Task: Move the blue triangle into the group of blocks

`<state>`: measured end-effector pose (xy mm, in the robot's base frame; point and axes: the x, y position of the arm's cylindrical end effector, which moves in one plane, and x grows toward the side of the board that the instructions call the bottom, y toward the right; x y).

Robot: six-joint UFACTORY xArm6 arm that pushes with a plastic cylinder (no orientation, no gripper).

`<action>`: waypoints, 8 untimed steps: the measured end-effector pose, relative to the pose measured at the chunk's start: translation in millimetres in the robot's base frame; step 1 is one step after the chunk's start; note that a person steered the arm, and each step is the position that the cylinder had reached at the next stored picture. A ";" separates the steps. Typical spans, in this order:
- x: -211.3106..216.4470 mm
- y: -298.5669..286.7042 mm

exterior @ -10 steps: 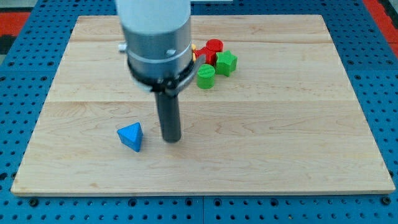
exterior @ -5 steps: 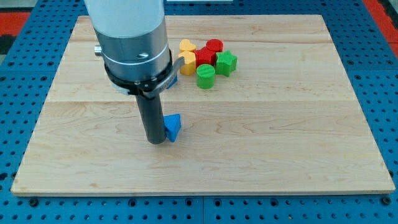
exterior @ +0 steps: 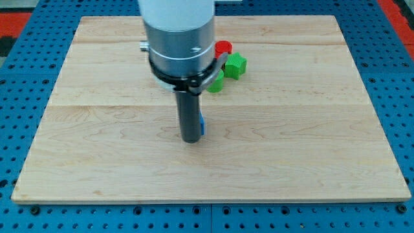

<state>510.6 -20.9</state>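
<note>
One thin strip of blue is all we can see of the blue triangle; it peeks out along the right edge of our rod, just above the lower end, and the rest of the block is hidden behind the rod. Our tip rests on the wooden board a little left of the frame's centre, touching or very nearly touching that blue sliver on its left side; we cannot tell whether real contact is made. We carry no jaws, only the straight dark rod, so nothing is clamped.

Up toward the top centre of the frame sits the group of blocks, partly covered by our grey arm housing. We can make out a red cylinder at the top of the cluster, a green block with a faceted, roughly star-like outline to its lower right, and part of a second green block showing just below and to the left of that, beside the housing's edge. Any other blocks in the group are hidden behind the arm.

The blue triangle lies well apart from the group, lower in the frame, with bare wood between them. Around the board we see a blue perforated table surface, and a red area in the upper left corner.
</note>
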 end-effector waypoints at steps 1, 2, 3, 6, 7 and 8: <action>-2.7 15.6; -14.0 9.9; -29.9 6.2; -48.8 -41.4; -58.2 -41.4; -73.7 -38.5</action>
<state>436.8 -59.4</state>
